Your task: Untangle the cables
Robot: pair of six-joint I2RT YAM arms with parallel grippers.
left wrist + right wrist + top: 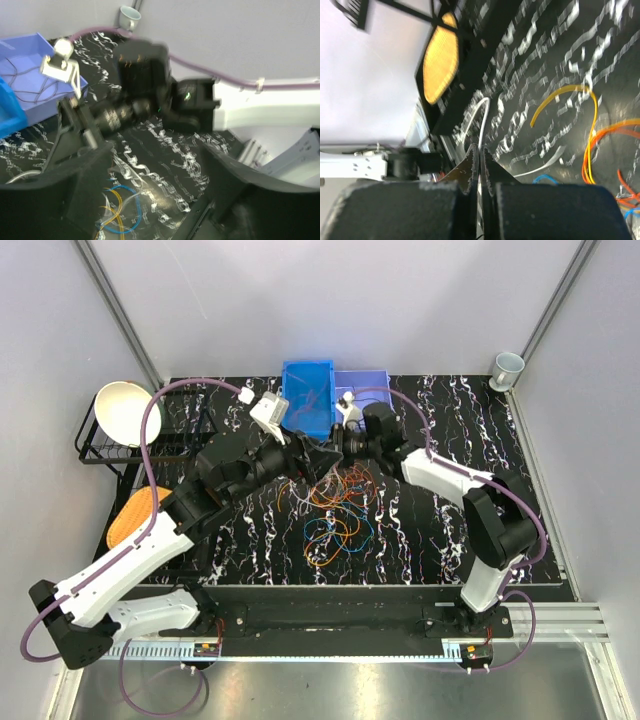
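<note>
Pulling one strand out of the tangle is judged to be the step in hand. The heap of thin looped wire cables (pixel 335 508), mostly orange with some red, blue and white, is spread on the black, white-veined table (pixel 470 420), on the near side of the deep blue plastic bin (pixel 308 390). Both arms are brought together between that bin and the heap. The right gripper (pixel 480 159) is seen with its fingers pressed together on a thin white cable (pixel 484 112), which curves out from the tips; its far end cannot be followed. The left gripper (pixel 157 172) is held with its fingers spread wide, and nothing is seen between them. A slow draw away from the heap is called for next, with the clamp kept firm, so that the white cable is slid free of the orange loops rather than the whole heap being dragged along; the left gripper could be used to pin the rest down.
</note>
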